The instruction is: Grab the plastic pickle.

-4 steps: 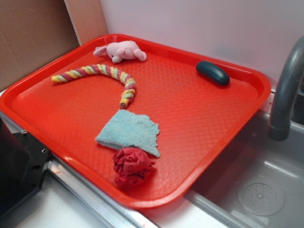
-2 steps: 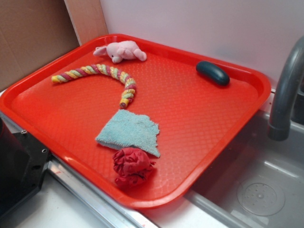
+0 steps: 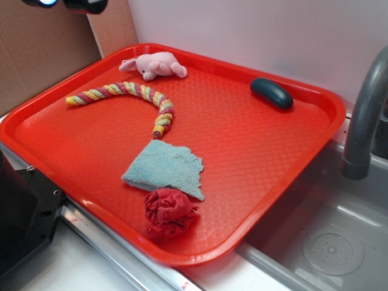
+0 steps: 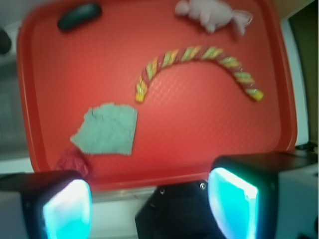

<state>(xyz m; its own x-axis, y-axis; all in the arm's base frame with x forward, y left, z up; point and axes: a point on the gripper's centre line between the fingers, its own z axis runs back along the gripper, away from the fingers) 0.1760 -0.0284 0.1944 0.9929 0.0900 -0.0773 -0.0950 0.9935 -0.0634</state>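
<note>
Red tray [image 3: 54, 145] holds the plastic pickle [image 3: 271, 93] alone near its far right corner, pink plush toy [image 3: 154, 65] at the far rim, striped rope [image 3: 130, 97] across the left part, teal cloth [image 3: 165, 169] and crumpled red rag [image 3: 170, 211] at the near rim. Gripper [image 4: 149, 199] fingers spread apart with nothing between, high over the tray's left part; in the exterior view only a cut-off sliver shows top left. Wrist view blurry; bare tray around the pickle, grey faucet [image 3: 364, 121] just past the right rim.
</note>
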